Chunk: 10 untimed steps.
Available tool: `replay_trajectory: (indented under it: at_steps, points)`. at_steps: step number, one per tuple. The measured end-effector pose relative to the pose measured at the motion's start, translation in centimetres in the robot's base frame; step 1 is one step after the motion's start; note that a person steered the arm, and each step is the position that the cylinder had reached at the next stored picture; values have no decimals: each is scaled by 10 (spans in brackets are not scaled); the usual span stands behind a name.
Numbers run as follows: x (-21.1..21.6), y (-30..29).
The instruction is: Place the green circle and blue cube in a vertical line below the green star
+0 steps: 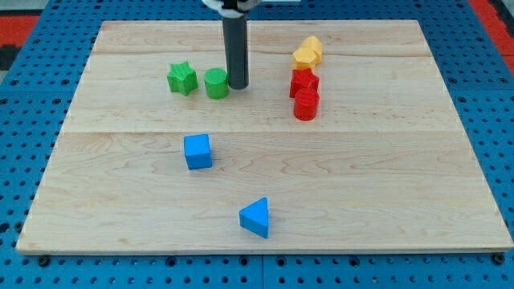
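The green star (182, 78) lies at the view's upper left of the wooden board. The green circle (216, 83) stands just to its right, a small gap between them. The blue cube (197, 151) lies below them, near the board's middle left. My tip (238, 85) is down on the board right beside the green circle's right side, touching or nearly touching it. The rod rises straight up from there to the view's top.
A blue triangle (255, 217) lies near the board's bottom edge. Two yellow blocks (307, 53) and two red blocks (304, 94) form a column at the upper right. The wooden board (401, 177) rests on a blue pegboard.
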<state>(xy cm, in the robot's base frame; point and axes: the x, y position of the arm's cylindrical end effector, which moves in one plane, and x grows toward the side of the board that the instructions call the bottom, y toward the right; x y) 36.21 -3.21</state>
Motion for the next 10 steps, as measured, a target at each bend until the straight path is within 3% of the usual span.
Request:
replay_trajectory:
  at_steps: [1, 2, 3, 4, 5, 6, 7, 10]
  points:
    - [-7, -7]
    - [-61, 31]
    - [-46, -10]
    - [2, -12]
    - [16, -28]
    - [-20, -1]
    - [-39, -34]
    - [14, -63]
